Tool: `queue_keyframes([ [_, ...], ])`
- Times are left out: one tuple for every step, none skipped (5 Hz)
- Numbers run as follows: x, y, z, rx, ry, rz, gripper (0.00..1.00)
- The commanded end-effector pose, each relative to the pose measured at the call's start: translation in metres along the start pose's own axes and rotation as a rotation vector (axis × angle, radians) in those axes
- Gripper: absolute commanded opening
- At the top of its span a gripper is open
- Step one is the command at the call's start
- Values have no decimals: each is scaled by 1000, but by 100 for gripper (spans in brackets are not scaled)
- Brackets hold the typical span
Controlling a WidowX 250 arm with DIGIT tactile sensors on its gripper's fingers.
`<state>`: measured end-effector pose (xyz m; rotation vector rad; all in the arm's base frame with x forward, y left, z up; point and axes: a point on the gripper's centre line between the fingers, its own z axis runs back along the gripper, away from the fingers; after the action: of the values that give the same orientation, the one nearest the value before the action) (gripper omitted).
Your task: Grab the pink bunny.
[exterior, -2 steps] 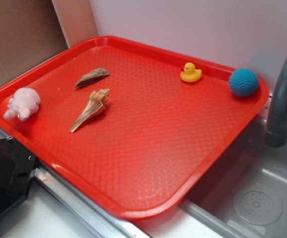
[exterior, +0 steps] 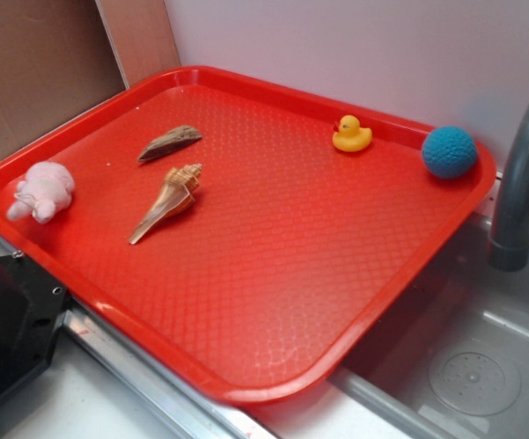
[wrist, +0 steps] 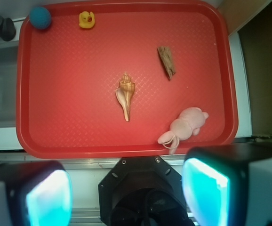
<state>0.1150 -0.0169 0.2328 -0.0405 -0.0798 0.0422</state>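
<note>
Claw (wrist: 126, 195) spread wide above one pink bunny (wrist: 185, 125), one tray (wrist: 70, 146).

- Red tray (wrist: 42, 141) fills most of the view.
- Pink bunny (wrist: 185, 126) lies near the tray's lower right rim.
- Conch shell (wrist: 126, 94) mid-tray; brown piece (wrist: 166, 61), possibly bark, up right of it.
- Yellow duck (wrist: 86, 20) and blue ball (wrist: 40, 17) at top left.
- Gripper (wrist: 126, 190) fingers spread wide apart, nothing between them.
</note>
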Motion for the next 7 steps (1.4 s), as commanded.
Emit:
queue_keyframes([
  [-18, 80, -56, 20, -57, 451, 100],
  [-14, 110, -95, -19, -65, 509, 100],
  [0, 111, -138, -44, 20, 459, 100],
  [14, 106, -168, -75, 72, 384, 100],
  [14, 104, -168, -50, 92, 388, 100],
  [14, 104, -168, -50, 92, 388, 100],
  [14, 104, -168, -50, 92, 388, 100],
])
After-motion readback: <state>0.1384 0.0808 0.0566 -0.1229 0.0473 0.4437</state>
